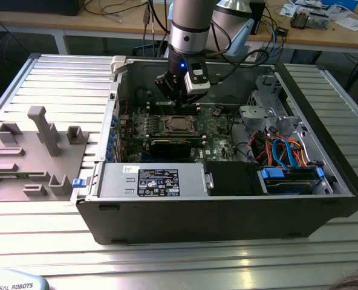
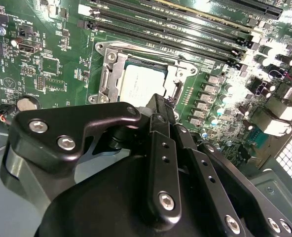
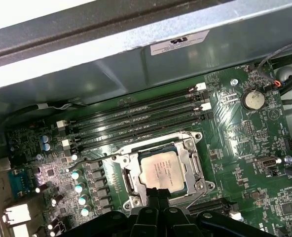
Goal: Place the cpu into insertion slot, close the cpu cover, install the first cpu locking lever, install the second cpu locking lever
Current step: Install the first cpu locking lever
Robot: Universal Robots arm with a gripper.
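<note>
The cpu (image 3: 161,170) lies with its dull silver top up in the insertion slot (image 3: 195,137) on the green motherboard (image 3: 244,163). The silver cpu cover (image 3: 128,174) lies flat around it as a frame. A thin wire lever (image 3: 94,159) runs beside the socket. My gripper (image 3: 159,196) is shut with nothing seen between its black fingers (image 2: 158,148), and its tips are above the chip. In the exterior view the gripper (image 1: 179,111) hangs inside the open computer case, right above the cpu (image 1: 178,125). The second wrist view shows the cpu (image 2: 143,86) and cover (image 2: 109,74) just past the fingertips.
Long black memory slots (image 3: 136,121) run beside the socket, with the case wall (image 3: 136,54) behind them. In the exterior view a power supply (image 1: 149,181) and a drive bay with blue cables (image 1: 288,175) fill the case's near side. A grey fixture block (image 1: 34,151) stands outside, at the exterior view's left.
</note>
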